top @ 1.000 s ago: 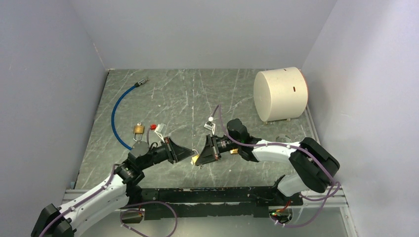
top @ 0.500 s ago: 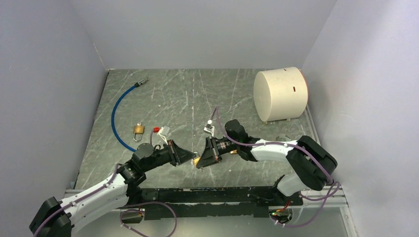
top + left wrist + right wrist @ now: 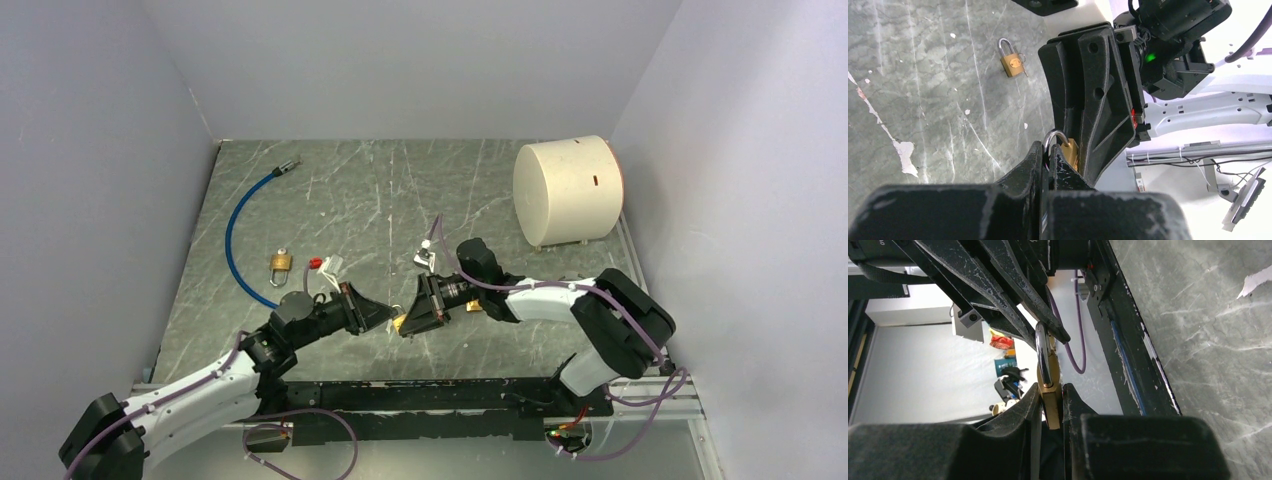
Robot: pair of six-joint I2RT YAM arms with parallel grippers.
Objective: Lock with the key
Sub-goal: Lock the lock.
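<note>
Right end effector (image 3: 1050, 394): we see it clamped on the brass body of the held padlock (image 3: 1050, 410), low over the near edge of the counter (image 3: 400, 190).
Left end effector (image 3: 1047, 152): fingers together, tips right up against the shackle (image 3: 1043, 355) of that lock. We cannot tell whether they actually pinch it.
Padlocks: we count three, one gripped between the arms and two loose padlocks (image 3: 281, 263) lying flat on the counter, one left of centre and one right of centre, partly under the right arm.
Arms: two, meeting tip to tip in the middle.
Blue cable (image 3: 232, 225): one, curved along the counter's left side.
White drum (image 3: 565, 190): one, on its side at the far right. There is a small slot in its wall and the inside is hidden from us.
Top view only: the cable, the drum and the loose padlock left of centre.
Left wrist view: the loose padlock right of centre, plus the shackle loop peeking past our fingertips.
Right wrist view: the shackle seen edge-on, with the brass body squeezed between the pads.
</note>
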